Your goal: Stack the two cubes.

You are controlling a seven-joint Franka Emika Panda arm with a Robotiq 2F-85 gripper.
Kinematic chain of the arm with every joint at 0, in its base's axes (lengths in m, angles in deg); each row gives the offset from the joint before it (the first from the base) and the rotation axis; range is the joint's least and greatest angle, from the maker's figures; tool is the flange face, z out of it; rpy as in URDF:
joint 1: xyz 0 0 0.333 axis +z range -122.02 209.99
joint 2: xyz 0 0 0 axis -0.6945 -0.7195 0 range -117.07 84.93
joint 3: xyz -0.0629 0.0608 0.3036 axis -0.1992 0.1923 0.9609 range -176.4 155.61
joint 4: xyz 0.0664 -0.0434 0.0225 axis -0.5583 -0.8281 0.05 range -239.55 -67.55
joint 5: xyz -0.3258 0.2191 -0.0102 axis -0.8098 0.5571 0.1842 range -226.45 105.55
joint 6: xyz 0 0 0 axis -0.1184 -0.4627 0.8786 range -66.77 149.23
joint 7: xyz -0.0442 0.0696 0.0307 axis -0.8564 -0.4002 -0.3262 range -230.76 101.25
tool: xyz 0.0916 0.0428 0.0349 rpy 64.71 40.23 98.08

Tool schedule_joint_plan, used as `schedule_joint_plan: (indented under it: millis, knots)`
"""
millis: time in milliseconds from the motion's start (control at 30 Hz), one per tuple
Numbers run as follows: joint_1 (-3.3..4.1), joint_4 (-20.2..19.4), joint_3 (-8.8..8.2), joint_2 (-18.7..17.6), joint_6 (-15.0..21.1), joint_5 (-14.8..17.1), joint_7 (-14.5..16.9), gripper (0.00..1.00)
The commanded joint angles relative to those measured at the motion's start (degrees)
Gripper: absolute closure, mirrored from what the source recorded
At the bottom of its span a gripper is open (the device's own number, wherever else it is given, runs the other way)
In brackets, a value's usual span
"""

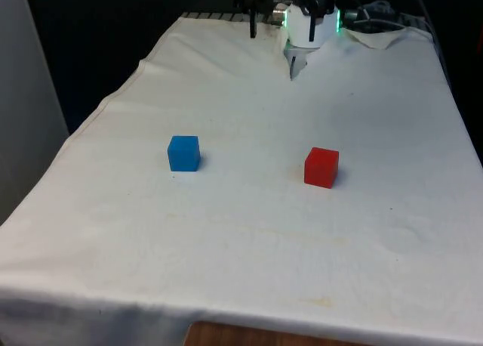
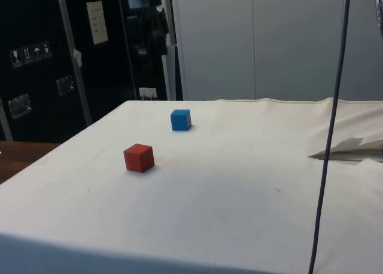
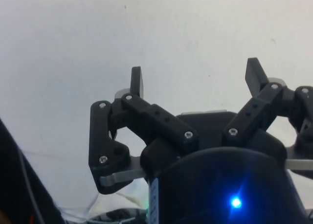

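Observation:
A blue cube (image 1: 183, 152) sits on the white cloth toward the front view's left, and in the side view the blue cube (image 2: 181, 119) is the farther of the two. A red cube (image 1: 321, 167) rests toward the front view's right, about a hand's width apart from the blue one; in the side view the red cube (image 2: 139, 157) is the nearer. My gripper (image 1: 281, 17) hangs at the table's far end, well behind both cubes. In the wrist view the gripper (image 3: 195, 79) is open, with only bare cloth between its fingers (image 3: 137, 82).
The cloth (image 1: 249, 233) is rumpled into folds (image 1: 377, 36) near the robot's base. In the side view a dark cable (image 2: 332, 136) hangs down on the right, beside a raised fold of cloth (image 2: 353, 147).

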Motion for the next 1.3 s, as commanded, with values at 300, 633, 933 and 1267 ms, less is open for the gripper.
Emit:
schedule_joint_plan:
  millis: [300, 633, 933, 1267]
  knots:
    - [-0.34, -3.0, -0.63, 0.0, 4.9, -2.2, 0.2, 0.0]
    - [-0.74, -5.0, -2.92, -0.9, 9.2, -2.6, 3.2, 0.0]
    - [-1.26, -5.6, -5.61, -2.9, 12.7, -1.8, 7.4, 0.0]
    - [-2.12, -5.7, -7.62, -5.4, 16.6, 0.2, 11.9, 0.0]
